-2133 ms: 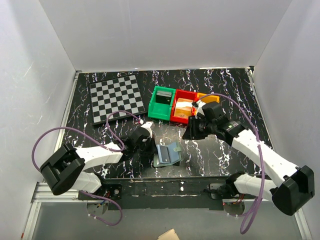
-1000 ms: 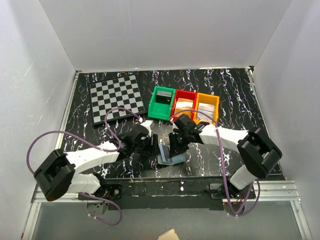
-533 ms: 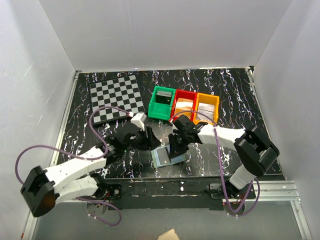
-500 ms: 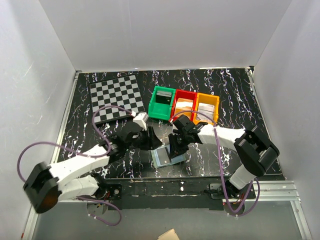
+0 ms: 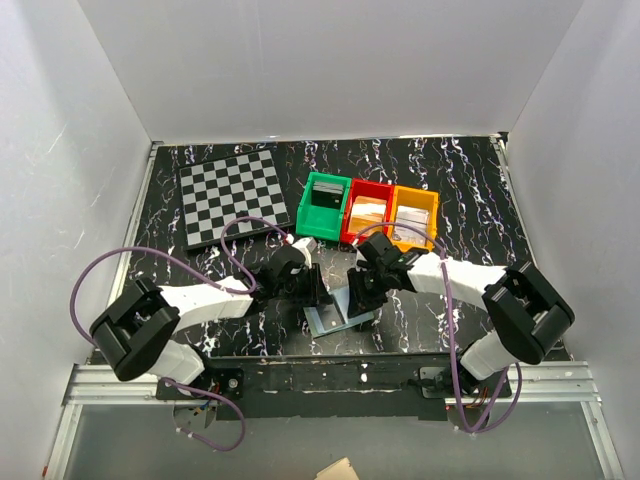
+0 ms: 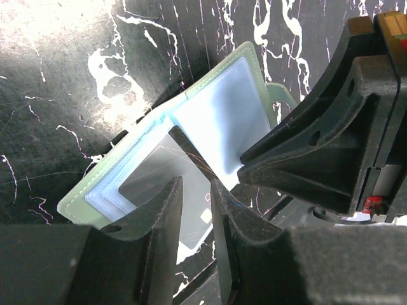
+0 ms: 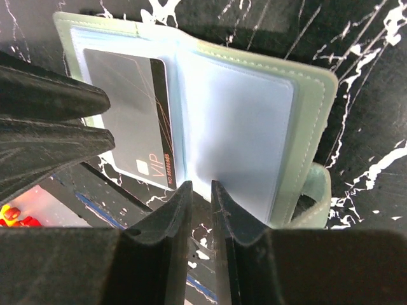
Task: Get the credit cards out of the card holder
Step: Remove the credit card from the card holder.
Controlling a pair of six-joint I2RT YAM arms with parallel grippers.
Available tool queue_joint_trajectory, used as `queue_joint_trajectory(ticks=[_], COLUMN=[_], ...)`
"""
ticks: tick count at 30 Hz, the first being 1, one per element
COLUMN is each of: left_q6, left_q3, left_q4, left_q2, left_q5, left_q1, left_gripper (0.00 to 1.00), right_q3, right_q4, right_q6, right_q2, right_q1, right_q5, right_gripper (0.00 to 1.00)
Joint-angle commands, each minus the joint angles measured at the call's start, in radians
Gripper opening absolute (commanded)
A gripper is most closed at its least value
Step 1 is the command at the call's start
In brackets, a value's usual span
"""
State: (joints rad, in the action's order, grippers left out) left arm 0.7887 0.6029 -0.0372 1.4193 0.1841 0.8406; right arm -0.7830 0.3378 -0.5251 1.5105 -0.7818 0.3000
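The sage-green card holder lies open on the table, its light blue inside facing up. A grey credit card marked VIP lies in the holder's left pocket. My left gripper hovers over the card, its jaws a narrow gap apart with the card visible through it. My right gripper has its tips at the holder's near edge by the fold, jaws slightly apart and nothing between them. The two grippers face each other across the holder.
Green, red and orange bins stand in a row just behind the holder, with flat items inside. A checkerboard lies at the back left. The table's front edge is close in front of the holder.
My left gripper has come in closer over the card and its jaws have widened. The right gripper has come down to the holder's edge. The holder has stayed open.
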Motion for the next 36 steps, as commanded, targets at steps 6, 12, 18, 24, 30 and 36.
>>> queue_joint_trajectory(ticks=[6, 12, 18, 24, 30, 36], left_q6=[-0.075, -0.121, -0.154, -0.171, -0.097, 0.044], left_q3=[0.064, 0.098, 0.123, 0.141, 0.083, -0.063], left_q4=[0.014, 0.023, 0.023, 0.031, 0.092, 0.077], left_q2=[0.075, 0.121, 0.135, 0.109, -0.071, -0.252], left_q5=[-0.014, -0.020, -0.011, -0.005, -0.032, -0.035], left_q1=[0.003, -0.006, -0.044, -0.077, -0.077, -0.069], left_gripper=[0.25, 0.25, 0.26, 0.31, 0.40, 0.38], right_q3=[0.060, 0.085, 0.082, 0.053, -0.005, -0.073], right_q4=[-0.040, -0.079, -0.088, -0.060, 0.024, 0.084], right_q6=[-0.044, -0.081, -0.105, -0.108, -0.082, -0.039], right_q2=[-0.036, -0.027, -0.033, -0.048, -0.102, -0.136], right_q1=[0.003, 0.001, -0.011, -0.014, -0.002, 0.004], right_q5=[0.025, 0.057, 0.073, 0.061, 0.016, -0.015], right_gripper=[0.26, 0.27, 0.27, 0.28, 0.38, 0.40])
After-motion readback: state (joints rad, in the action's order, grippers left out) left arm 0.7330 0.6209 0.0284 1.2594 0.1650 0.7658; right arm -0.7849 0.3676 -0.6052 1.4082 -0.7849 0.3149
